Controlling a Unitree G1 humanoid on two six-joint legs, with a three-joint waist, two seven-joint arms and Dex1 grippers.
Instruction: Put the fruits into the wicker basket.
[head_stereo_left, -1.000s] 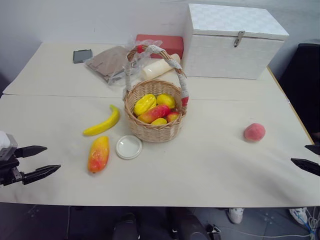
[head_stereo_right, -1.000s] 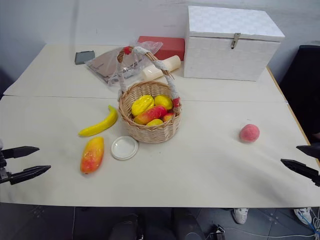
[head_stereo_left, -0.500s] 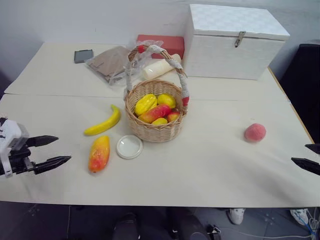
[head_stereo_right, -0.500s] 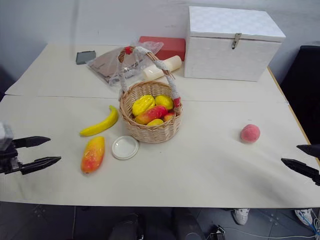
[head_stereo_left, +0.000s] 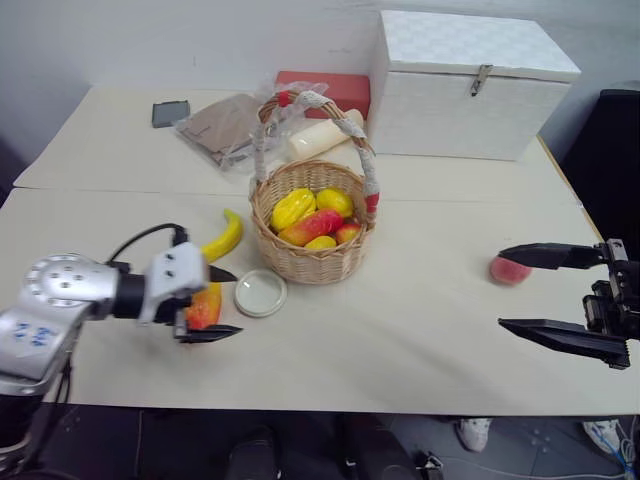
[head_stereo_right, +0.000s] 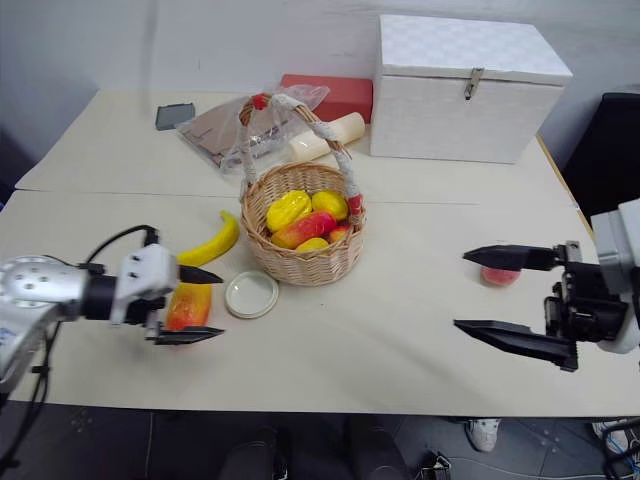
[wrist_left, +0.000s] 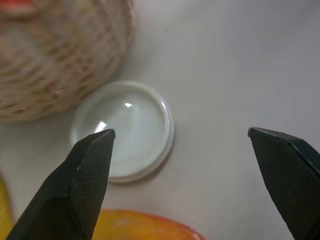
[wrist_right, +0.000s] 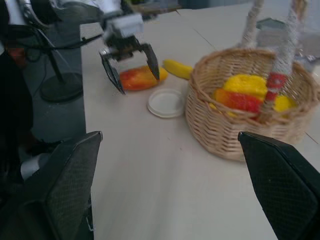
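Several fruits already sit in the wicker basket (head_stereo_left: 312, 225) just above the middle of the frame, but three are left out on the table (head_stereo_left: 400, 340): the banana (head_stereo_left: 222, 238) at its left, the mango (head_stereo_left: 203, 305) below that, and the peach (head_stereo_left: 508, 270) far right. The left gripper (head_stereo_left: 218, 303) hangs spread wide above the mango, while the right gripper (head_stereo_right: 495, 292) gapes empty by the peach. It's a pale tabletop against a white wall, with a lid (head_stereo_left: 260, 293), a white box (head_stereo_left: 470, 85) and wrapped packets (head_stereo_left: 235, 125) at the back.

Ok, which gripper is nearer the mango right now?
Left. The left gripper stands open above the mango, not yet around it. The right gripper is open far across the table, by the peach.
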